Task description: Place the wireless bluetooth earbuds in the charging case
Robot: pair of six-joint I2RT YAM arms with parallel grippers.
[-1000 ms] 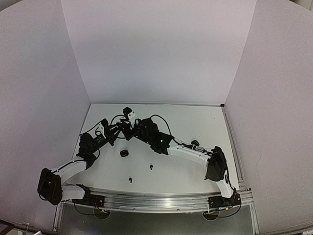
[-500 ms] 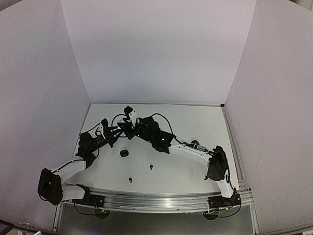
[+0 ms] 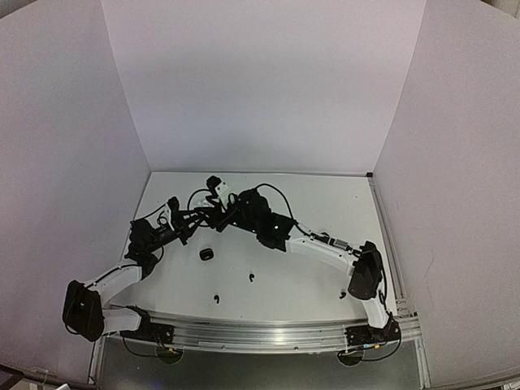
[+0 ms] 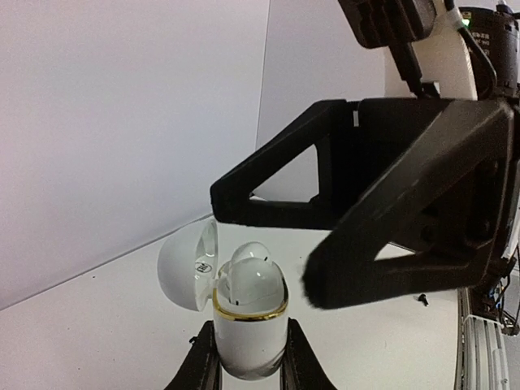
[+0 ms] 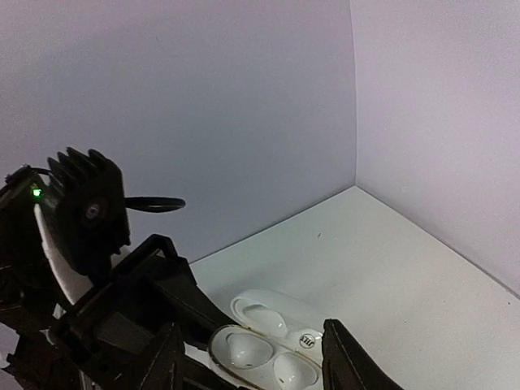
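Observation:
My left gripper is shut on a white charging case with a gold rim, held upright with its lid flipped open. Two white earbuds sit in its wells. In the right wrist view the same case lies between the spread fingers of my right gripper, which is open and empty just above it, with both white earbuds seated. From above, both grippers meet at the table's back left. Three black earbuds lie loose on the table.
A black rounded case rests on the white table in front of the grippers. White walls enclose the table at the back and on both sides. The metal rail with the arm bases runs along the near edge.
My right gripper's jaws have spread apart over the case, and the right arm's elbow has shifted slightly right. The left gripper and case have stayed put.

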